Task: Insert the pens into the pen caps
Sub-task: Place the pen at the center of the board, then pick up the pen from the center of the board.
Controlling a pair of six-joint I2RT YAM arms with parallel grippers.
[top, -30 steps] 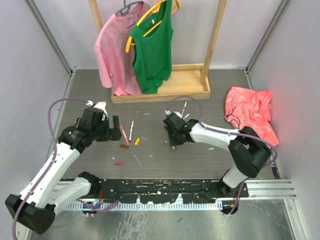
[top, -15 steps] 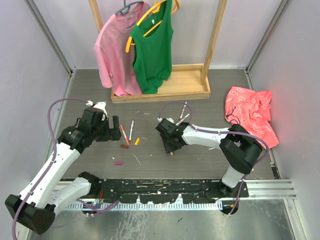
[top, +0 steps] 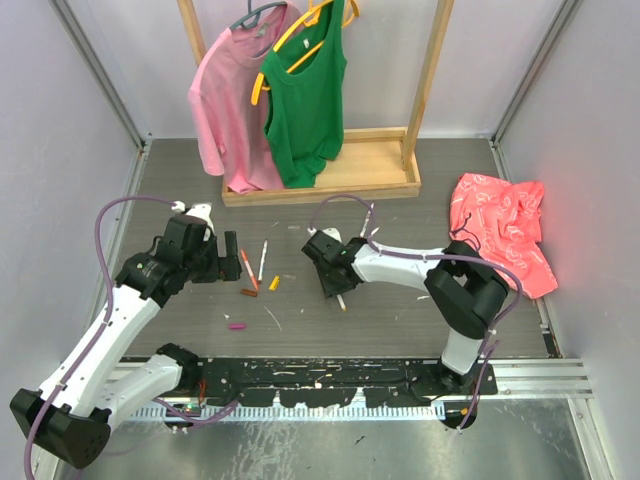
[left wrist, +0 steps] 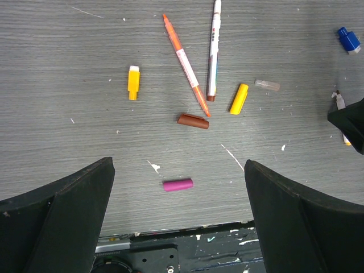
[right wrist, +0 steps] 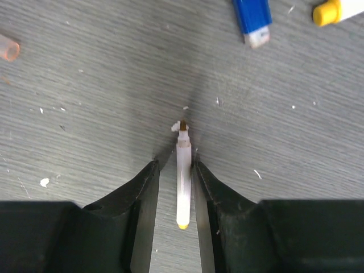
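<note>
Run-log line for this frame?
left gripper: open above magenta cap | right gripper: open, straddling uncapped pen

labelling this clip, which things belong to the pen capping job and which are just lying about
Job: orange pen, brown-tipped pen, yellow-ended pen, yellow cap, brown cap, magenta cap, blue cap

Lying about: pink shirt, green top, red cloth, wooden rack

Two pens (left wrist: 185, 65) are laid side by side on the surface (left wrist: 68, 34), just right of the left tool (top: 224, 260). One cap (top: 274, 283) is found to their right, and two caps (top: 249, 292) before them. A third pen (right wrist: 182, 193) is laid between the fingers of the right tool (right wrist: 176, 165). A rack (top: 320, 185) is set behind.
</note>
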